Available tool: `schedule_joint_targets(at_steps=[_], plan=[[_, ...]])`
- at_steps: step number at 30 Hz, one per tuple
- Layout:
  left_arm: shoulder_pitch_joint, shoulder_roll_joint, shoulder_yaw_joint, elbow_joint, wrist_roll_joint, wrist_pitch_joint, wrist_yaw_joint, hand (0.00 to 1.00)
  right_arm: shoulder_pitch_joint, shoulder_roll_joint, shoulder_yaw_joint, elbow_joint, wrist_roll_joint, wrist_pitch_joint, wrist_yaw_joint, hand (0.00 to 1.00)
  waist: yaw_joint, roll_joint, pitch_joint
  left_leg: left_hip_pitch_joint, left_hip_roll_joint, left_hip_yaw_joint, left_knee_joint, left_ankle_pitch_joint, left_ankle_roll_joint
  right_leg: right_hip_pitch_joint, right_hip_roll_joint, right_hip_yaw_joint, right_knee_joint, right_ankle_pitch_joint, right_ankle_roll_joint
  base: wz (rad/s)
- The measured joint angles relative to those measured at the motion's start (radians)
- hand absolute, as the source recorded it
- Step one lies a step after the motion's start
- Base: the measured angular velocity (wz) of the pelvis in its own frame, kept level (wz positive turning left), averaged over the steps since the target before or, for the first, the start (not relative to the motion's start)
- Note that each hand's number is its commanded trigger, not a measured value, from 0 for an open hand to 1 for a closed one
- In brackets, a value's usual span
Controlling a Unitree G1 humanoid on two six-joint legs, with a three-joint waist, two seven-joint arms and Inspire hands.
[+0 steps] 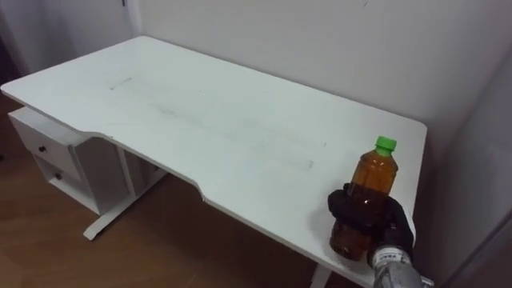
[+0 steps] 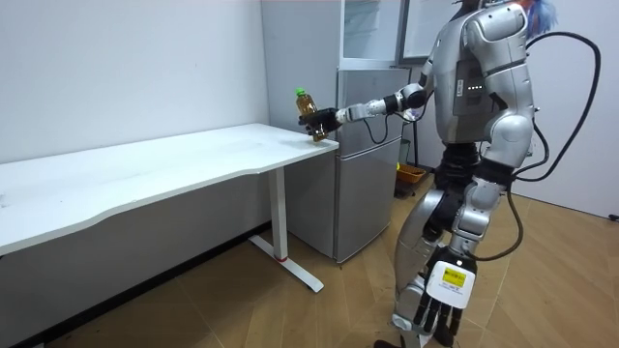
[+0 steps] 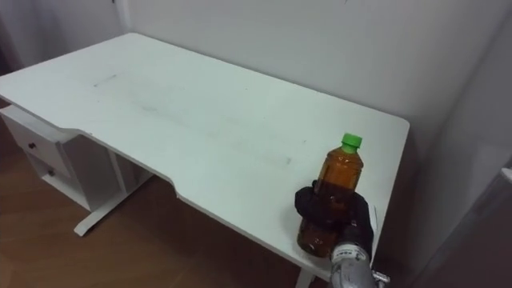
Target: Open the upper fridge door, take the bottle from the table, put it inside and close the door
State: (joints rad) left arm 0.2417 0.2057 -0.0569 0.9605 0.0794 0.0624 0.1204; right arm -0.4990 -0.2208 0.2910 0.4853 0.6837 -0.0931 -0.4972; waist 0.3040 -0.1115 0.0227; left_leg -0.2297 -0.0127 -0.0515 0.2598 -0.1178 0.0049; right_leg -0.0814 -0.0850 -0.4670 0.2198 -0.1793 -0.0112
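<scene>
Bottle [image 1: 374, 172]: at 4 o'clock on tabletop [image 1: 200, 120]; looks full, weighty, smooth-sided.
Right hand [image 1: 364, 214]: fingers curled round its middle, a sound hold.
Left hand [image 2: 435, 307]: relaxed.

The bottle [image 1: 374, 178] is clear plastic, filled with amber-brown liquid and closed with a bright green cap; it stands upright at the lower right of the eye views, at the near right corner of the white table [image 1: 240, 128], its lower half wrapped by the dark fingers of the right hand [image 1: 370, 214]. In the room view the grey fridge [image 2: 368, 184] stands centre frame, just beside the table's end, upper door open, lower one shut
</scene>
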Motion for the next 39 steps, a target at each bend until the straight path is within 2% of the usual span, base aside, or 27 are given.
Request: schedule_joint_targets(at_steps=[1,5,6,7,9,11,12,15,18,21,23,27,30,33,34,39], plan=[[0.008,-0.001,0.015,-0.001,0.000,-0.003,0.000,0.00,0.011,-0.020,0.000,-0.037,0.003,0.000,0.011,1.00,-0.005,-0.001,-0.0009,0.010,0.000,0.009,-0.002,0.000,0.000,0.007,0.000,0.001,-0.001,0.000,0.001,-0.07],[0.034,-0.002,0.042,0.008,-0.008,-0.003,0.003,0.00,0.015,-0.051,0.000,-0.098,0.021,0.000,0.055,1.00,-0.026,0.001,-0.0046,0.061,0.006,0.033,-0.019,-0.002,0.002,0.043,0.000,0.023,-0.006,0.002,0.003,-0.18],[0.038,-0.002,0.053,0.015,-0.006,-0.003,0.003,0.00,0.028,-0.062,-0.004,-0.121,0.015,0.000,0.067,1.00,-0.033,0.002,-0.0086,0.081,0.008,0.041,-0.025,-0.003,0.003,0.056,0.001,0.030,-0.018,0.006,0.004,-0.14],[0.043,-0.003,0.061,0.015,0.000,-0.003,0.003,0.00,0.050,-0.067,-0.018,-0.154,0.005,0.000,0.077,1.00,-0.043,0.004,-0.0177,0.090,0.010,0.045,-0.026,-0.004,0.004,0.067,0.002,0.035,-0.023,0.009,0.005,-0.12],[0.050,-0.011,0.090,0.016,0.003,-0.003,0.000,0.00,0.078,-0.070,-0.042,-0.204,-0.016,0.000,0.088,1.00,-0.053,0.009,-0.0233,0.109,0.011,0.053,-0.032,-0.005,0.004,0.074,0.008,0.052,-0.021,0.009,0.005,-0.21],[0.058,-0.014,0.103,0.014,0.003,-0.003,0.000,0.00,0.100,-0.089,-0.050,-0.255,-0.017,0.000,0.095,1.00,-0.059,0.014,-0.0245,0.124,0.014,0.072,-0.039,-0.005,0.005,0.086,0.008,0.062,-0.017,0.010,0.004,-0.27],[0.063,-0.015,0.118,0.015,0.003,-0.003,0.000,0.00,0.106,-0.102,-0.053,-0.274,-0.017,0.000,0.103,1.00,-0.073,0.015,-0.0245,0.136,0.014,0.081,-0.039,-0.005,0.004,0.089,0.009,0.078,-0.015,0.011,0.004,-0.23],[0.066,-0.016,0.135,0.015,0.003,-0.003,0.000,0.00,0.110,-0.104,-0.072,-0.334,-0.024,0.028,0.142,1.00,-0.091,0.016,-0.0237,0.154,0.018,0.104,-0.040,-0.009,0.001,0.088,0.015,0.112,-0.019,0.010,0.002,-0.25],[0.059,-0.017,0.135,0.015,0.002,-0.003,0.000,0.00,0.110,-0.109,-0.084,-0.396,-0.060,0.034,0.151,1.00,-0.112,0.016,-0.0237,0.158,0.019,0.106,-0.040,-0.009,0.001,0.087,0.014,0.121,-0.017,0.010,0.002,-0.08],[0.059,-0.019,0.137,0.015,0.002,-0.005,0.002,0.00,0.110,-0.125,-0.087,-0.439,-0.100,0.034,0.160,1.00,-0.132,0.024,-0.0186,0.178,0.019,0.109,-0.040,-0.012,0.004,0.104,0.014,0.123,-0.018,0.010,0.003,-0.04],[0.058,-0.019,0.137,0.016,0.002,-0.012,0.003,0.00,0.110,-0.134,-0.100,-0.462,-0.133,0.034,0.175,1.00,-0.139,0.024,-0.0182,0.181,0.018,0.109,-0.041,-0.013,0.005,0.107,0.013,0.125,-0.018,0.009,0.004,0.00],[0.060,-0.019,0.140,0.043,0.002,-0.020,0.004,0.00,0.110,-0.143,-0.174,-0.480,-0.186,0.041,0.202,1.00,-0.168,0.025,-0.0180,0.191,0.016,0.115,-0.043,-0.015,0.007,0.118,0.013,0.124,-0.022,0.009,0.008,0.00],[0.065,-0.030,0.179,0.044,0.002,-0.019,0.001,0.00,0.110,-0.145,-0.264,-0.507,-0.180,0.053,0.205,1.00,-0.181,0.026,-0.0183,0.206,0.017,0.135,-0.059,-0.015,0.007,0.120,0.015,0.140,-0.022,0.010,0.008,-0.14],[0.073,-0.035,0.200,0.049,0.002,-0.020,-0.004,0.00,0.110,-0.148,-0.328,-0.534,-0.178,0.053,0.184,1.00,-0.191,0.032,-0.0204,0.238,0.020,0.159,-0.080,-0.016,0.005,0.133,0.016,0.158,-0.019,0.009,0.009,-0.24],[0.073,-0.036,0.202,0.050,0.002,-0.020,-0.004,0.00,0.110,-0.149,-0.345,-0.543,-0.178,0.053,0.179,1.00,-0.193,0.035,-0.0233,0.247,0.021,0.166,-0.086,-0.017,0.004,0.134,0.018,0.166,-0.019,0.009,0.008,-0.29],[0.065,-0.036,0.203,0.051,0.002,-0.029,-0.004,0.00,0.110,-0.153,-0.364,-0.551,-0.186,0.053,0.169,1.00,-0.222,0.037,-0.0257,0.265,0.025,0.191,-0.096,-0.019,0.002,0.138,0.021,0.192,-0.015,0.009,0.008,-0.18]])
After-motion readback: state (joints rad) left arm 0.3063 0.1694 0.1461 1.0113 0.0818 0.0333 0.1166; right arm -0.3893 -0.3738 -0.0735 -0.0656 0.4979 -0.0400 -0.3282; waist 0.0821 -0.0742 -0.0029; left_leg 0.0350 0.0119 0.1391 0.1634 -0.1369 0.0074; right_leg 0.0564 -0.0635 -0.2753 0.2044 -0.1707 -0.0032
